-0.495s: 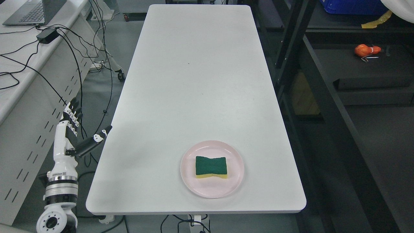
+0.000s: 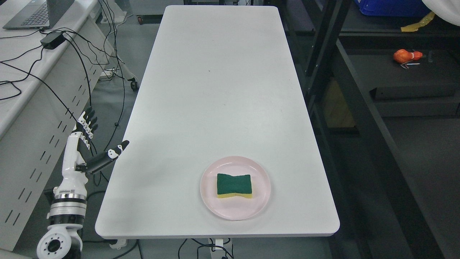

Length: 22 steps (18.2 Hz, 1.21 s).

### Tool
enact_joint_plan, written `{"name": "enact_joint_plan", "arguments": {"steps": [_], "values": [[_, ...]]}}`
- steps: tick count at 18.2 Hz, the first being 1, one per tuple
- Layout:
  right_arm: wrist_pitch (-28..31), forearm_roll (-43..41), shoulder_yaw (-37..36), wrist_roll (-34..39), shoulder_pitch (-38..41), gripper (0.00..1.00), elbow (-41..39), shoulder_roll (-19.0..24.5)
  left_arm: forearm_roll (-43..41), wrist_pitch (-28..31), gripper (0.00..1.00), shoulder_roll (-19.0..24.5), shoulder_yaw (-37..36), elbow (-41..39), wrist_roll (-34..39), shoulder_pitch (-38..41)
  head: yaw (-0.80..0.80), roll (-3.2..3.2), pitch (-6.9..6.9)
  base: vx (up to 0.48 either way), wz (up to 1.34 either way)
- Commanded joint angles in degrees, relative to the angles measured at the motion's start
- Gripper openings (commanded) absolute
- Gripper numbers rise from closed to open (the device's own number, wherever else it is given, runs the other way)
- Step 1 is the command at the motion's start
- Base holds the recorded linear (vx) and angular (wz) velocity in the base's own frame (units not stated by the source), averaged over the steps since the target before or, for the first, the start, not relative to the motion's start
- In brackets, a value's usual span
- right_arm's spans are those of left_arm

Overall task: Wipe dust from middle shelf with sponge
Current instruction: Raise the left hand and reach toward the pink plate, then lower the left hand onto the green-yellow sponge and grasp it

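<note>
A green-topped yellow sponge (image 2: 234,185) lies on a pink plate (image 2: 260,181) near the front of the white table (image 2: 215,90). My left hand (image 2: 90,144) is raised beside the table's left edge, well to the left of the plate, with fingers spread and thumb pointing toward the table; it holds nothing. My right arm does not show. A dark shelf rack (image 2: 363,118) stands to the right of the table.
An orange object (image 2: 407,56) lies on a dark shelf at the upper right. A blue bin (image 2: 391,7) sits at the top right. A grey desk (image 2: 21,90) with a laptop (image 2: 34,12) and cables stands on the left.
My left hand has tilted and shifted slightly right and up toward the table's left edge, fingers still spread. The sponge and plate have not moved.
</note>
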Motion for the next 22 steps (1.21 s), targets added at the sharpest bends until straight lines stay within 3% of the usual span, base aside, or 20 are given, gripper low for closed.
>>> {"name": "enact_joint_plan", "arguments": {"steps": [1, 4, 6, 10, 14, 16, 19, 22], "values": [[0.0, 0.0, 0.0, 0.0, 0.0, 1.0, -1.0, -1.0, -4.8, -4.9, 0.97, 11.3, -3.6, 4.9, -7.1, -6.4, 0.0, 0.0, 0.0, 0.0, 0.0], [0.0, 0.0, 0.0, 0.0, 0.0, 1.0, -1.0, -1.0, -23.7, -19.4, 0.95, 18.9, -16.4, 5.7, -12.2, -12.5, 0.0, 0.0, 0.0, 0.0, 0.0], [0.0, 0.0, 0.1, 0.0, 0.0, 1.0, -1.0, -1.0, -34.8, -27.3, 0.94, 21.1, -21.5, 5.6, -15.9, -17.0, 0.0, 0.0, 0.0, 0.0, 0.0], [0.0, 0.0, 0.0, 0.0, 0.0, 1.0, -1.0, -1.0, -42.0, -36.2, 0.91, 21.4, -29.5, 4.7, -25.6, -24.8, 0.0, 0.0, 0.0, 0.0, 0.0], [0.0, 0.0, 0.0, 0.0, 0.0, 1.0, -1.0, -1.0, -43.7, -37.8, 0.91, 23.5, -39.3, 3.5, -26.6, -29.5, 0.0, 0.0, 0.0, 0.0, 0.0], [0.0, 0.0, 0.0, 0.0, 0.0, 1.0, -1.0, -1.0, -46.2, -37.8, 0.91, 23.2, -40.6, 4.7, -26.5, -30.6, 0.0, 0.0, 0.0, 0.0, 0.0], [0.0, 0.0, 0.0, 0.0, 0.0, 1.0, -1.0, -1.0, -49.4, -37.5, 0.92, 20.3, -42.8, 5.8, -27.3, -29.1, 0.0, 0.0, 0.0, 0.0, 0.0], [0.0, 0.0, 0.0, 0.0, 0.0, 1.0, -1.0, -1.0, -49.6, -37.6, 0.92, 17.2, -43.5, 5.7, -33.4, -26.2, 0.0, 0.0, 0.0, 0.0, 0.0]]}}
